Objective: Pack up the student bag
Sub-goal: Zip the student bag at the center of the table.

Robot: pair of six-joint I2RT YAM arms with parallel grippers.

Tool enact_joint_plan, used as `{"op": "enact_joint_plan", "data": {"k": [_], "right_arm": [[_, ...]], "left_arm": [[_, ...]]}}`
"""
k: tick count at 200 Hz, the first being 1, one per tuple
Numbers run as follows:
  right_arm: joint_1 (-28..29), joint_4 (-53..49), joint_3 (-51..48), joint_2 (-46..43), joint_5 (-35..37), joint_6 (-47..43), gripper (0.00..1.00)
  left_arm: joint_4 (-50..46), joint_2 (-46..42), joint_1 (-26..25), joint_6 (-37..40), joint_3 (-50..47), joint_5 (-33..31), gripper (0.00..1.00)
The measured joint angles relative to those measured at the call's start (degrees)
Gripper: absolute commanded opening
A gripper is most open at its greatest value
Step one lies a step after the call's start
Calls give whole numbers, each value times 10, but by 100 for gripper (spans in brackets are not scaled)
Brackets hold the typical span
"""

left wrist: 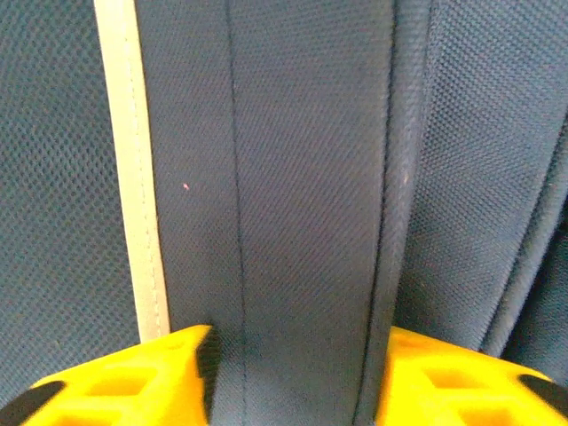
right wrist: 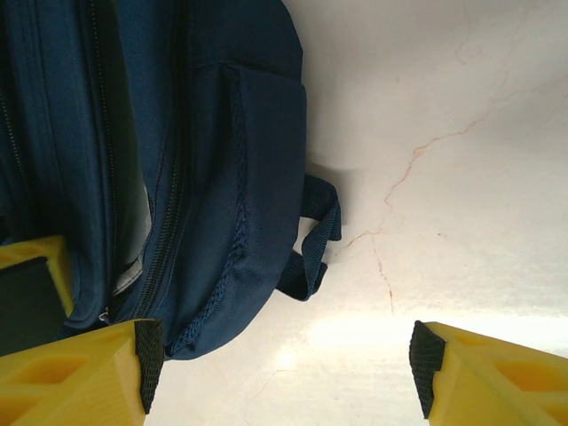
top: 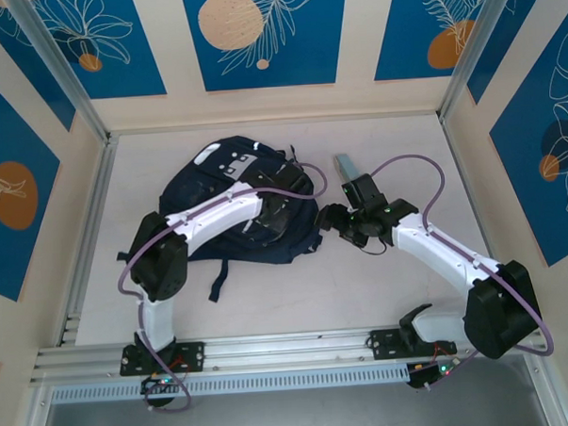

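The student bag (top: 212, 183), dark navy with white marks near its top, lies flat on the table's far middle. My left gripper (top: 288, 189) reaches over the bag's right side. In the left wrist view its yellow fingers (left wrist: 151, 377) press a raised band of navy fabric (left wrist: 302, 177) from both sides, beside a white stripe (left wrist: 133, 177). My right gripper (top: 333, 220) hovers just right of the bag. In the right wrist view its jaws (right wrist: 284, 364) stand wide open over bare table, the left fingertip next to the bag's zipped corner (right wrist: 213, 160) and a small strap loop (right wrist: 315, 240).
A grey flat object (top: 345, 163) lies on the table just behind the right gripper. A loose bag strap (top: 216, 282) trails toward the near edge. Patterned walls enclose the table (top: 400, 283) on three sides, with a metal rail along the front.
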Motion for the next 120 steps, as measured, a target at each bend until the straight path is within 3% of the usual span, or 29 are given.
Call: {"op": "enact_joint_plan", "data": {"k": [39,120], "right_arm": [[0,6,-2,-4,-1,-11,75],[19,75,-10,-55,-44,-169,71]], "left_arm": [[-30,17,-5,4,37,-4,0],[-49,-76,12,27,71,-1,0]]}}
